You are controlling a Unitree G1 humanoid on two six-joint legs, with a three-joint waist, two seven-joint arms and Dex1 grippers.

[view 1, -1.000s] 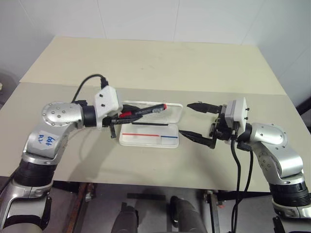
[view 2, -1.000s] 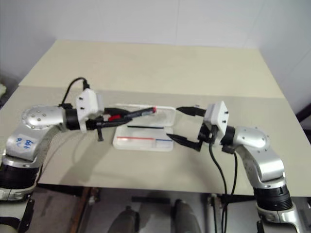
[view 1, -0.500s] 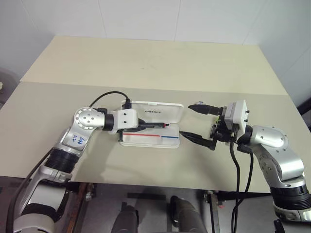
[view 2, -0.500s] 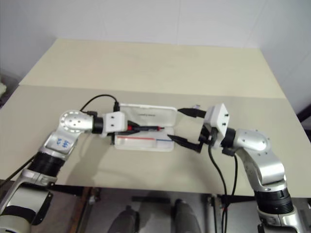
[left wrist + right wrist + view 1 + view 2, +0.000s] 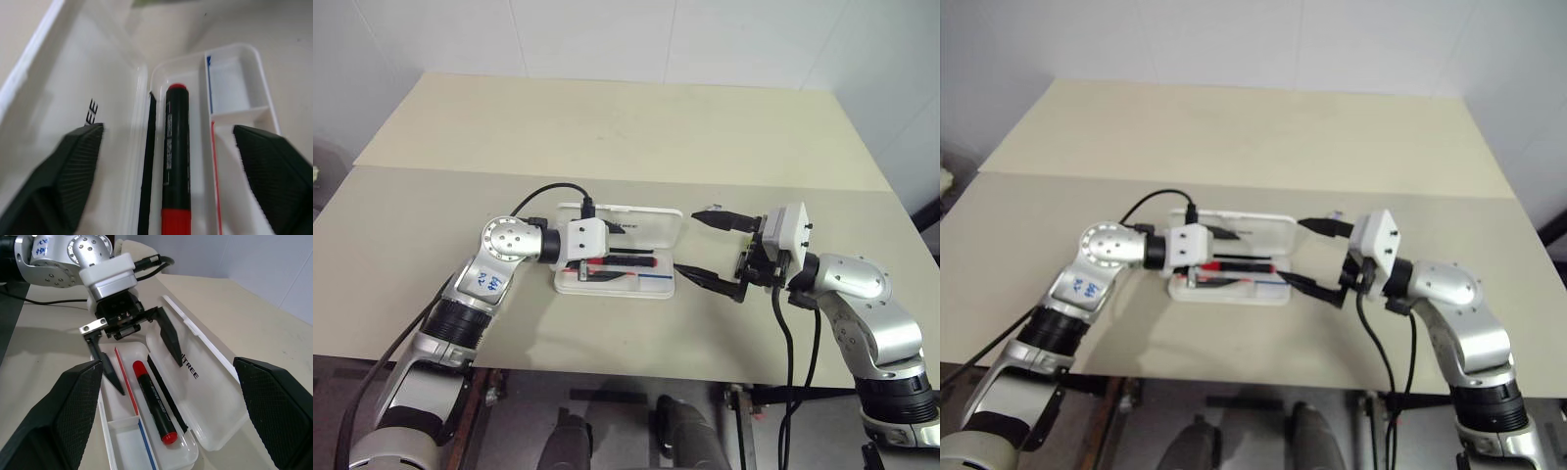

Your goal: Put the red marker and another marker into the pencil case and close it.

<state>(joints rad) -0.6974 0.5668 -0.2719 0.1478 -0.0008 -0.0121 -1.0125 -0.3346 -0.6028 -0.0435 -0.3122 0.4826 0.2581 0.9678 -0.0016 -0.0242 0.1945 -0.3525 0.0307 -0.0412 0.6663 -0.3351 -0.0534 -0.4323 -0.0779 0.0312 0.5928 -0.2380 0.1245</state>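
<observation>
The white pencil case (image 5: 658, 225) lies open on the table, lid flat on the far side and tray (image 5: 122, 431) on the near side. The red marker (image 5: 152, 404) lies lengthwise in the tray, against the hinge side; it is also seen close up as the red marker (image 5: 176, 161). My left gripper (image 5: 628, 255) is open just above it, one finger on each side, touching nothing. My right gripper (image 5: 688, 241) is open and empty at the case's right end. The other marker is partly in view by my right gripper.
A thin black strip (image 5: 166, 391) runs beside the marker along the hinge. A red-and-blue line (image 5: 646, 277) marks the tray, and a small divided compartment (image 5: 234, 88) sits at one end. The beige table (image 5: 607, 127) stretches far behind the case to a white wall.
My left gripper came down over the tray, opened and let go of the red marker, which now lies in the case. The right arm stayed where it was.
</observation>
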